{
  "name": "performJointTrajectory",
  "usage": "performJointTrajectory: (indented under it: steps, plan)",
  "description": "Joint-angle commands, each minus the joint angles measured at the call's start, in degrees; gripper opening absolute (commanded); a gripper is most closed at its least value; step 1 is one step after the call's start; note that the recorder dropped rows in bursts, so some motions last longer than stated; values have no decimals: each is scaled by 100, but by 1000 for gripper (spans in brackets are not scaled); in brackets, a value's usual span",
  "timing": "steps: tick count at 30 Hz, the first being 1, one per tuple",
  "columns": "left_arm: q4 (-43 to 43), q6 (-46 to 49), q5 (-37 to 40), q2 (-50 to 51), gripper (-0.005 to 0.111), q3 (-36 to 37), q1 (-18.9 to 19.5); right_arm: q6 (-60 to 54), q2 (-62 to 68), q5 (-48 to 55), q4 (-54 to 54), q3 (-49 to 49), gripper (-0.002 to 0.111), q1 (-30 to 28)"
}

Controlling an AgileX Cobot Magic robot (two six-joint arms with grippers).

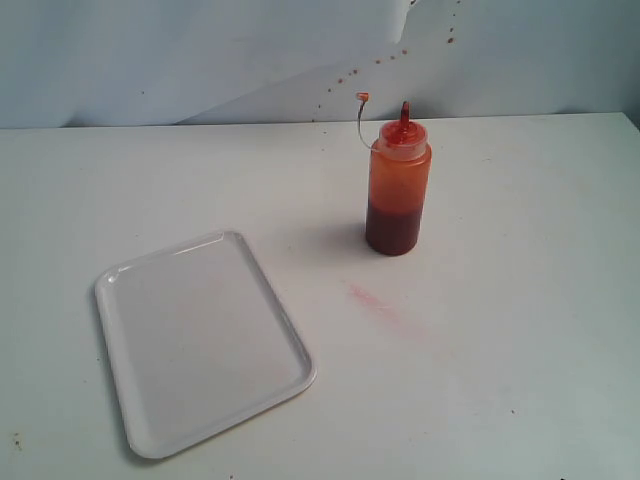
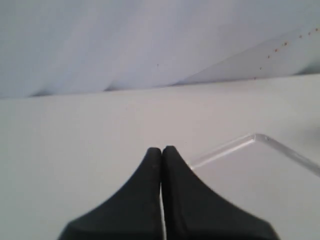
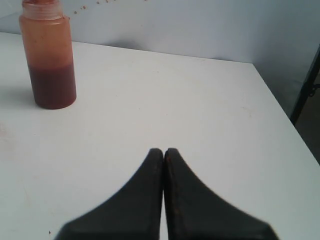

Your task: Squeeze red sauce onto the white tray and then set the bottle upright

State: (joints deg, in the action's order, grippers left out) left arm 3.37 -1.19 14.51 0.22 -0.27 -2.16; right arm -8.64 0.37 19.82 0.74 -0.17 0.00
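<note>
1. There it was: the bottle [image 1: 398, 190] stood upright toward the far edge of the tabletop [image 1: 520, 350], a little right of the middle, and neither arm touched it.
2. The white tray [image 1: 200, 335] lay flat by the near-left corner, well apart from the bottle. We saw nothing on it, so we judged the squeeze not yet begun.
3. Inside the bottle, the red sauce [image 1: 392, 228] filled only the lower part as a dark layer, with orange-tinted wall above. The nozzle [image 1: 404, 115] was uncovered, its cap [image 1: 363, 96] hanging off to one side on the tether.
4. The left gripper [image 2: 162, 150] had its jaws pressed together and held nothing, well above the table and back from the tray. The right gripper [image 3: 163, 151] was likewise closed on nothing, with the bottle well ahead of it.
5. What worried us:
   - Closed jaws nudging the bottle could topple it, and the open nozzle would spill sauce on the table.
   - A pink smear [image 1: 375, 300] lay between bottle and tray, and drips during the carry could add to it.
   - With the sauce so low, a hard squeeze might spurt past the low rim.
</note>
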Motion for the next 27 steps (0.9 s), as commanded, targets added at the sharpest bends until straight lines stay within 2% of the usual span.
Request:
performJointTrajectory:
  steps: [1, 7, 12, 16, 27]
  plan:
    - [25, -17, -1168, -22, 0, 27, 1, 19, -37, -4, 13, 17, 0, 0]
    - [25, -71, -1642, -22, 0, 27, 1, 19, -37, -4, 13, 17, 0, 0]
    - [25, -961, -2739, -22, 0, 27, 1, 19, -37, -4, 13, 17, 0, 0]
    - [41, -1482, -3329, -22, 0, 27, 1, 19, -37, -4, 13, 17, 0, 0]
    - [1298, -1505, -4977, -22, 0, 27, 1, 19, -37, -4, 13, 17, 0, 0]
